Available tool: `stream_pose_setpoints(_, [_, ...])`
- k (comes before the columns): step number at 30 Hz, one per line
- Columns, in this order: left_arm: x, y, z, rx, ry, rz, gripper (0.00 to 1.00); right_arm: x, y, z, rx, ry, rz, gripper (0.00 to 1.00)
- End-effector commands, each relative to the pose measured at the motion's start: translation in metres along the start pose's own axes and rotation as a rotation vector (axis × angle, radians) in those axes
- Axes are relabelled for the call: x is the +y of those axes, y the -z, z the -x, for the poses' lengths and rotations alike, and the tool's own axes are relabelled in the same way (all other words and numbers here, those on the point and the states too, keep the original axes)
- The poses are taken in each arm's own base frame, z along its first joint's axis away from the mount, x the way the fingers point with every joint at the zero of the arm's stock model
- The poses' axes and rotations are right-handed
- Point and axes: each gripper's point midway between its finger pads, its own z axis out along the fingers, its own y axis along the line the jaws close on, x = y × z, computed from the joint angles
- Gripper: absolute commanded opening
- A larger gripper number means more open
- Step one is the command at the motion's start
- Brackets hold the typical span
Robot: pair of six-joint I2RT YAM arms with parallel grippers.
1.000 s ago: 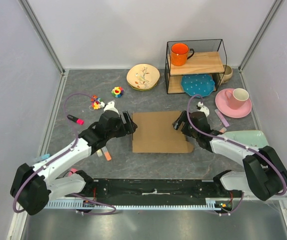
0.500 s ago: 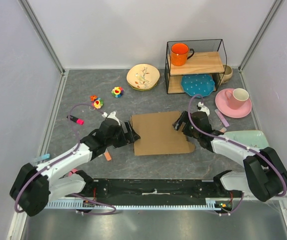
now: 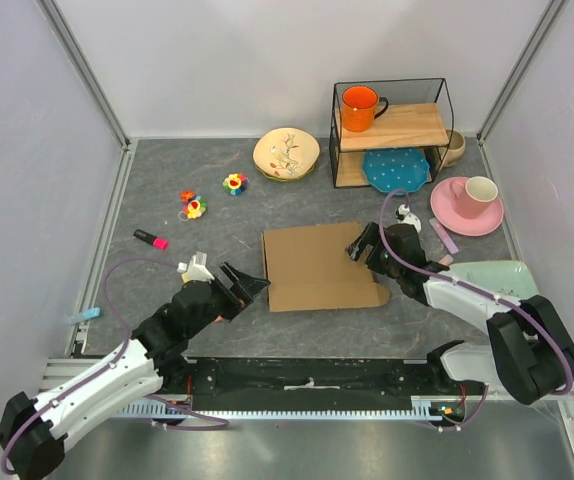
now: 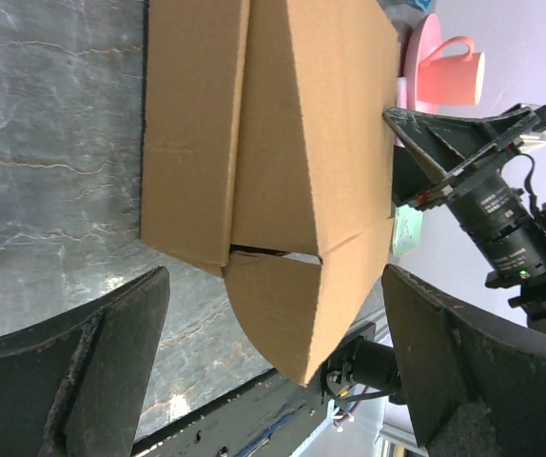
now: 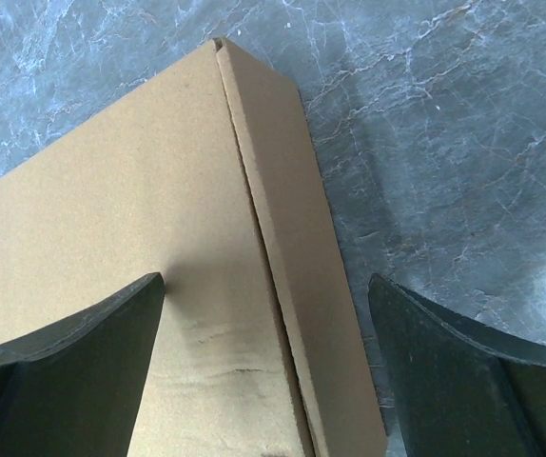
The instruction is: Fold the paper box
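The paper box [image 3: 319, 266] lies flat on the grey table as a brown cardboard sheet with folded flaps. My left gripper [image 3: 244, 287] is open and empty, just off the box's near left corner. In the left wrist view the box [image 4: 282, 143] lies ahead of the spread fingers [image 4: 83, 381], with a rounded flap pointing toward the gripper [image 4: 273, 371]. My right gripper [image 3: 363, 246] is open over the box's right edge. In the right wrist view its open gripper [image 5: 268, 371] straddles a narrow folded strip of the box [image 5: 282, 238].
A wire shelf [image 3: 392, 128] at the back right holds an orange mug [image 3: 361, 107] and a blue plate [image 3: 395, 168]. A floral plate [image 3: 286, 153], a pink cup on a saucer [image 3: 470, 200], a mint dish [image 3: 494, 274], toy flowers [image 3: 194, 206] and a pink marker [image 3: 150, 239] lie around.
My left arm has pulled back toward the near left, away from the box's left edge. The right arm and the box have barely moved.
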Motion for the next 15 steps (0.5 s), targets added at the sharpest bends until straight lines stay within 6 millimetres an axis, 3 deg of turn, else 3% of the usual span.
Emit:
stream_pose_setpoints(1, [-0.001,0.001,0.015,-0.110,0.066,0.039,0.99,-0.016,0.003,-0.017,0.037,-0.029,-0.034,0.95])
stream_pose_setpoints(7, [0.028,-0.012,0.017,-0.165,0.100,0.099,0.99,-0.025,0.007,-0.031,0.050,-0.057,-0.026,0.91])
stream_pose_setpoints(13, [0.011,-0.047,0.011,-0.059,-0.041,0.084,1.00,-0.034,0.013,-0.048,0.093,-0.049,-0.015,0.89])
stream_pose_setpoints(14, [0.001,-0.054,0.011,-0.037,-0.046,0.068,0.99,-0.037,0.014,-0.053,0.104,-0.050,-0.016,0.87])
stream_pose_setpoints(15, [0.003,-0.063,0.000,0.032,-0.069,0.069,0.97,-0.036,0.015,-0.054,0.106,-0.051,-0.009,0.86])
